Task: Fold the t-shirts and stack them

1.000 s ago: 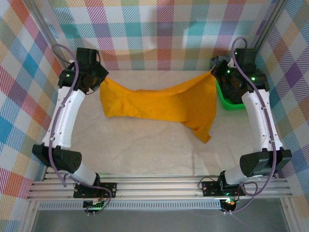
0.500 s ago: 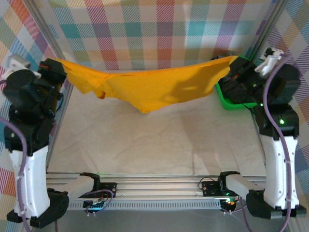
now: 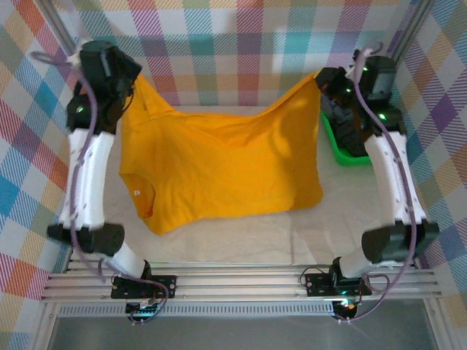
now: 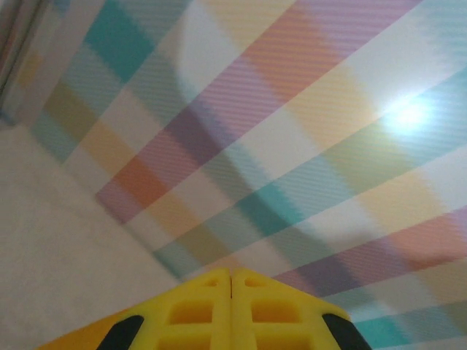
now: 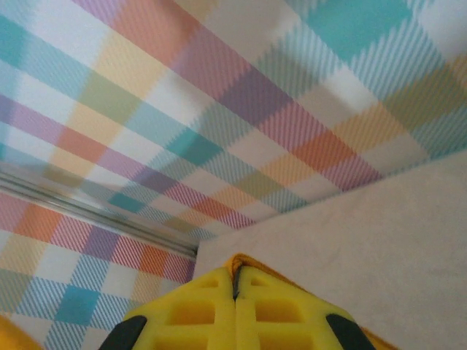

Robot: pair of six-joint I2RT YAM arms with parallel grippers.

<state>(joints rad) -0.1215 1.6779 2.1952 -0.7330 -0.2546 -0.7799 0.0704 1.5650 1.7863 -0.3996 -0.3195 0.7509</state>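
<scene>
— Left pincer (image 3: pixel 137 79)?
— Pressed together on one upper corner of the orange t-shirt (image 3: pixel 219 164), raised at the far left. In its wrist view the yellow fingers (image 4: pixel 211 288) meet with no gap
— And the right pincer (image 3: pixel 319 79)?
— Clamped too, pinching the opposite corner at the far right
— Where's the shirt?
— Hanging spread wide between the two, its lower part reaching the bench (image 3: pixel 241 237), neck opening low on the left side
— Around it?
— A green basket (image 3: pixel 343 154) just beside the shirt's right edge, and a checked wall (image 3: pixel 241 44) behind
</scene>
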